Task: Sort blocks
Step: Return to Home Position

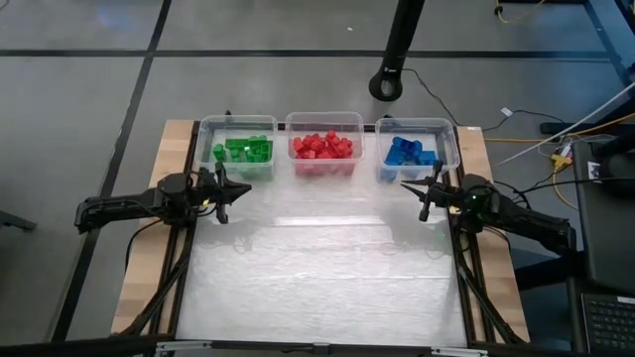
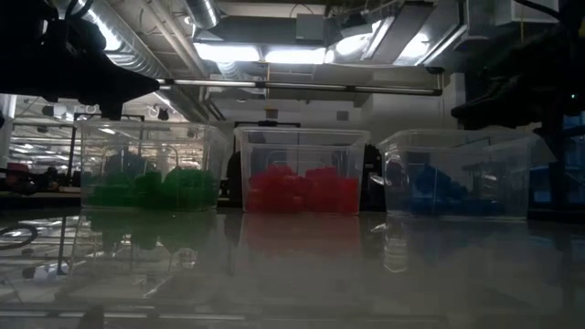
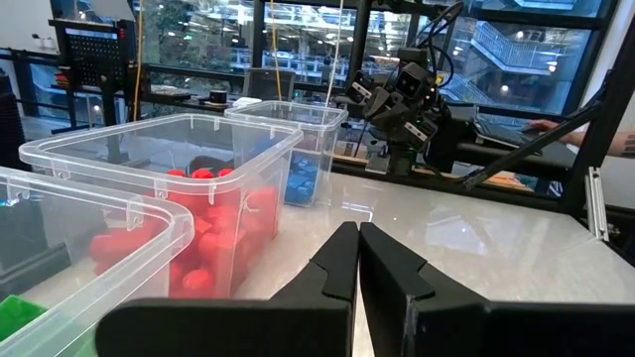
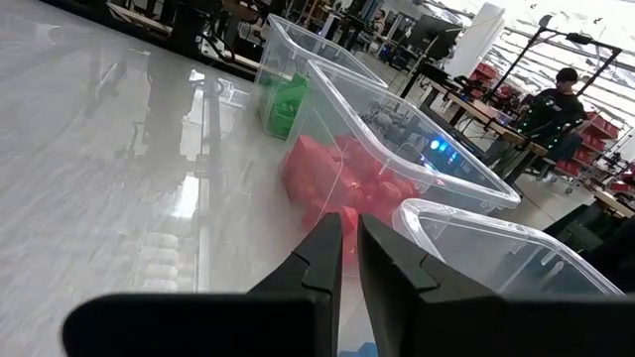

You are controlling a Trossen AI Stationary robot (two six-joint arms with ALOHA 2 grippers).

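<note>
The blocks are sitting sorted in 3 bins: green (image 1: 242, 150), red (image 1: 322, 146), blue (image 1: 409, 152). None are showing loose on the tabletop (image 1: 317, 268), so sorting is looking finished. The left end effector (image 1: 221, 188) and right end effector (image 1: 430, 190) are hovering before the bins, fingers nearly closed, holding nothing.

This was a robotics lab or workshop in a large industrial hall. Exposed ducts and pipes (image 2: 174, 37) ran under the ceiling with strip lights (image 2: 265, 53). Loose cables (image 1: 585, 124) trailed over a grey concrete floor (image 1: 79, 89) around the desk (image 1: 317, 278). Behind it stood glass partitions (image 3: 298, 40), benches crowded with equipment, red storage bins (image 4: 605, 129) and a person (image 4: 556, 99) seated at a workstation.
</note>
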